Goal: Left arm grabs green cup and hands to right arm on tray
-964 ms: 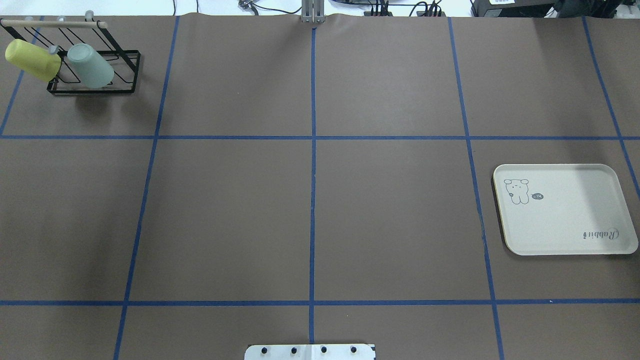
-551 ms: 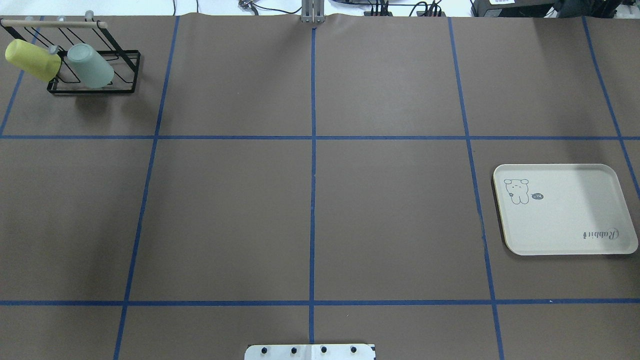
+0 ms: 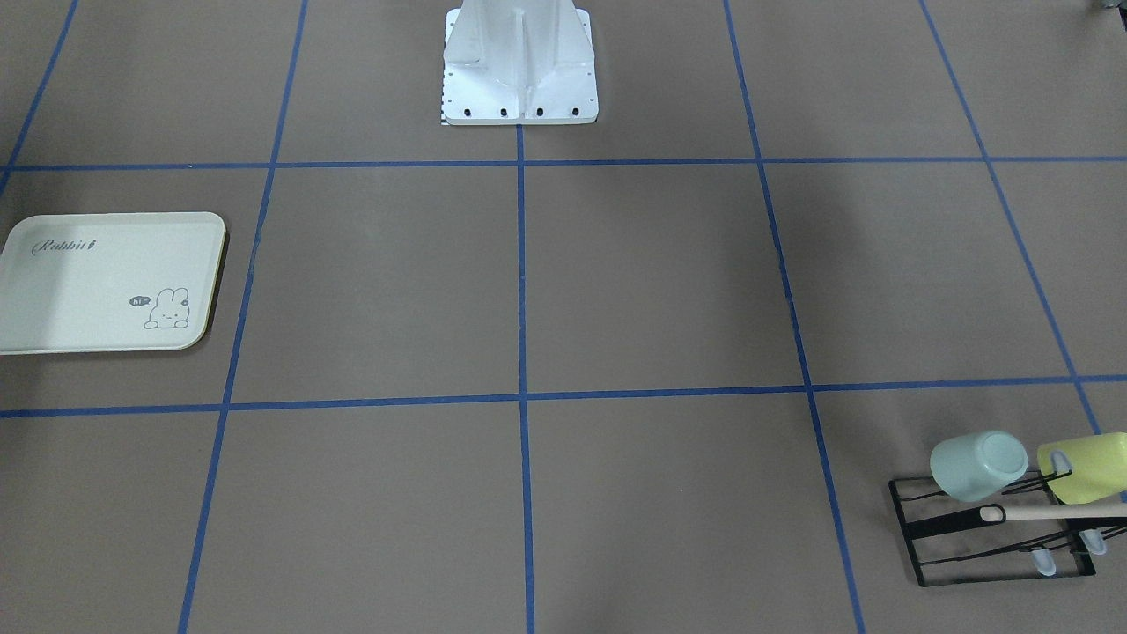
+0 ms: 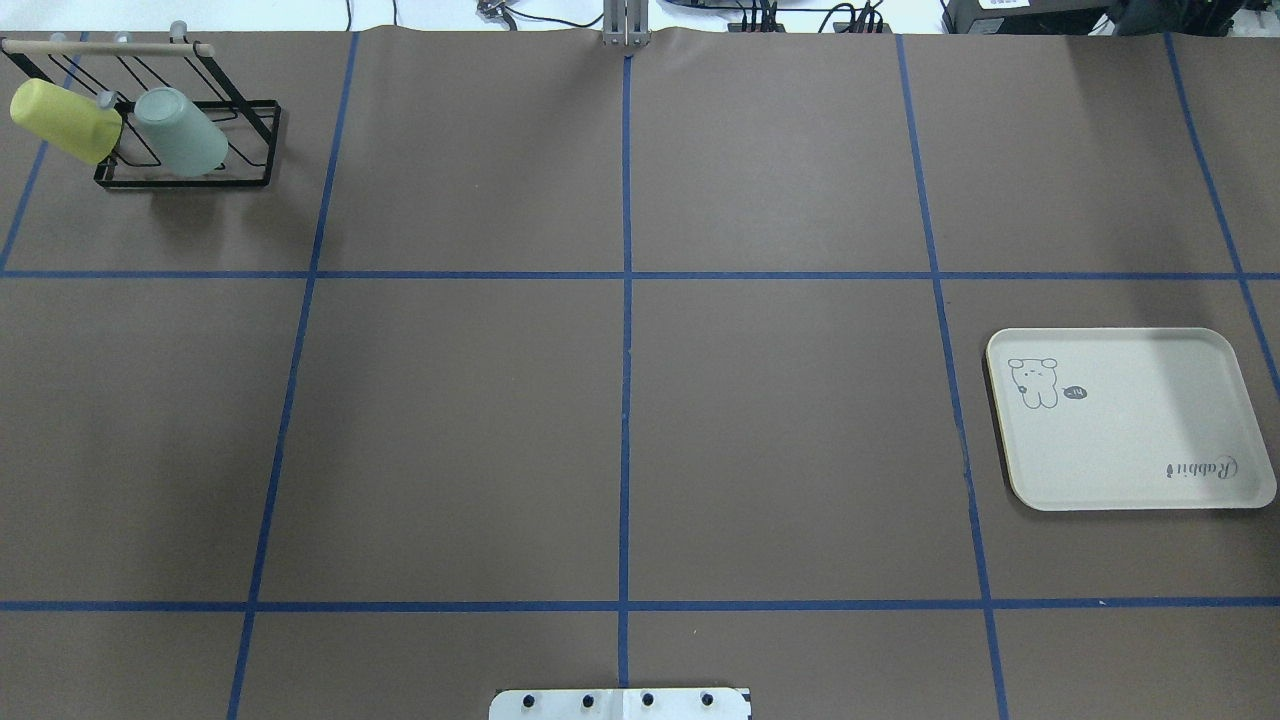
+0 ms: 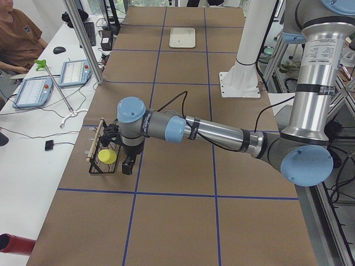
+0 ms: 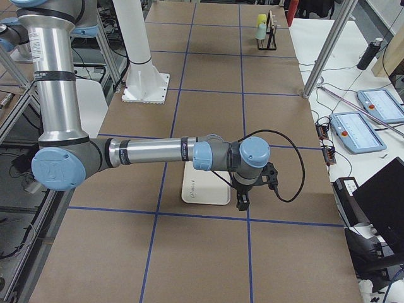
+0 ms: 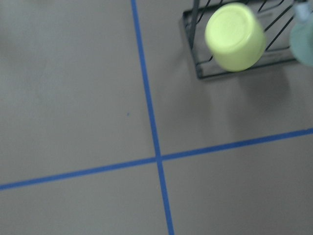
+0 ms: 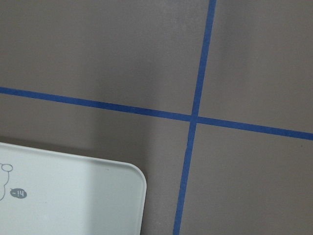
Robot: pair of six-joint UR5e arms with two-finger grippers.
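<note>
On rack [image 4: 240,183], far left: green cup [image 4: 180,130], yellow-green cup [image 4: 65,120], both tilted. Right: tray [image 4: 1130,470]. Openness cannot tell: left end effector [image 5: 127,165], right end effector [image 6: 243,201].

My brown, blue-taped table [image 4: 780,420] bears the tray [image 4: 1130,450] at my right, a black wire rack [image 3: 946,525] far left, my white base [image 3: 519,97].

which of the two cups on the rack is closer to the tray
The pale mint-green cup, at the end of the rack facing the tray. The brighter yellow-green cup sits beside it at the rack's far end.
</note>
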